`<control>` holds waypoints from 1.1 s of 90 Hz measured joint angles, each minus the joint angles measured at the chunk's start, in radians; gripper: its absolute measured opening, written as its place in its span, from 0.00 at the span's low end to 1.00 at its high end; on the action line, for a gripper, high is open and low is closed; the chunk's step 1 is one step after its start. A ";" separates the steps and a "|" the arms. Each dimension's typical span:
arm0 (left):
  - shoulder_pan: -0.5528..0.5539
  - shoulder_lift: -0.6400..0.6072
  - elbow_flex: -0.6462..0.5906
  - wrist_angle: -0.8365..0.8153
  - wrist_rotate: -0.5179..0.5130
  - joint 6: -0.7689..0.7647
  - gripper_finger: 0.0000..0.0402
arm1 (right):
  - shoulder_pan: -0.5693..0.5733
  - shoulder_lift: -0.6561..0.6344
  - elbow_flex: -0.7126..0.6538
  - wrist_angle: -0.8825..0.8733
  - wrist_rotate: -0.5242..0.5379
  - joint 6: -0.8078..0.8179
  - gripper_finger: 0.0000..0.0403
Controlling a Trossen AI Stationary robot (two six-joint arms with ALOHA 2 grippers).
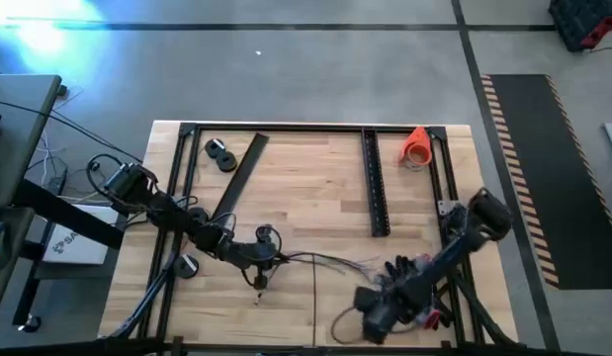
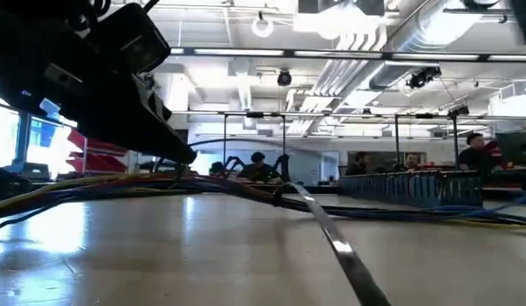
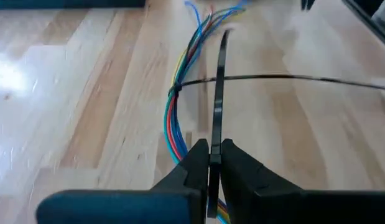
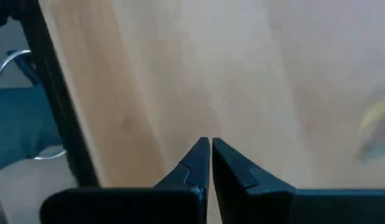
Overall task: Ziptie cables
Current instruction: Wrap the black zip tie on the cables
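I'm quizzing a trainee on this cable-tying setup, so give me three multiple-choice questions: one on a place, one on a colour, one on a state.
1. Where does the orange cone stand?
A. far right corner of the table
B. near left corner
C. table middle

2. What colour is the strip pinched in the left claw?
A. white
B. black
C. red

3. What is the right claw doing?
A. gripping the cables
B. wide open
C. shut on nothing

Answers:
1 A, the high view shows it there.
2 B, the zip tie is black beside the cables.
3 C, its fingers meet over bare wood.
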 joint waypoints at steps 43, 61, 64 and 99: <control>0.000 0.000 0.000 0.016 0.036 -0.001 0.03 | -0.332 -0.024 0.003 0.614 0.249 -0.833 0.18; -0.003 0.000 0.000 0.029 0.049 0.005 0.03 | -0.454 0.064 0.000 0.675 0.114 -0.911 0.42; -0.005 0.000 0.000 0.031 0.049 0.006 0.03 | -0.462 0.077 0.000 0.672 0.109 -0.913 0.45; -0.006 0.000 0.000 0.037 0.049 0.008 0.03 | -0.472 0.126 0.000 0.707 0.166 -0.920 0.32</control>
